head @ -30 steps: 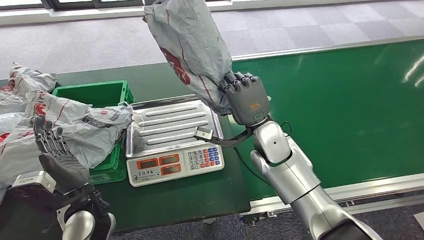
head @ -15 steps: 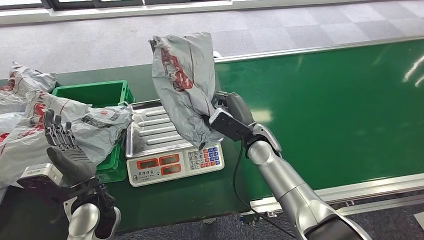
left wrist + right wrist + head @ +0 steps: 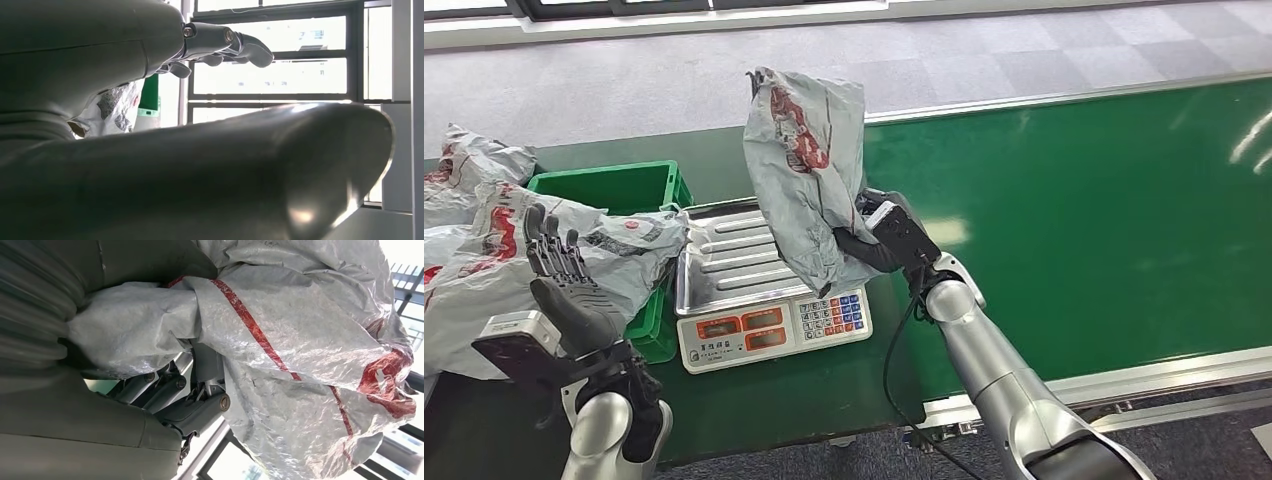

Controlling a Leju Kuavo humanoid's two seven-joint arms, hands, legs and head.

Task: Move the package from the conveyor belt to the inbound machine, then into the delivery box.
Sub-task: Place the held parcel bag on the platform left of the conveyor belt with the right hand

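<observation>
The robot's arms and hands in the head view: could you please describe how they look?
Both arms are smooth, rounded silver metal. The left hand has a grey palm cover and darker, segmented fingers, with a small light-grey box mounted at its wrist. The right hand is dark grey, and a thin black cable loops down beside its forearm.

no legible text except digits on the scale's keypad

Scale [image 3: 769, 290] sits on the desk [image 3: 824, 395], just left of the conveyor belt [image 3: 1104, 220]. Left of the scale, touching it, a crate [image 3: 614, 187] with bags [image 3: 574, 255] heaped in and over it. Package [image 3: 809, 170] is up in the right hand [image 3: 879, 240], above the scale's right edge. Left hand [image 3: 559, 285] is raised before the bags.
</observation>
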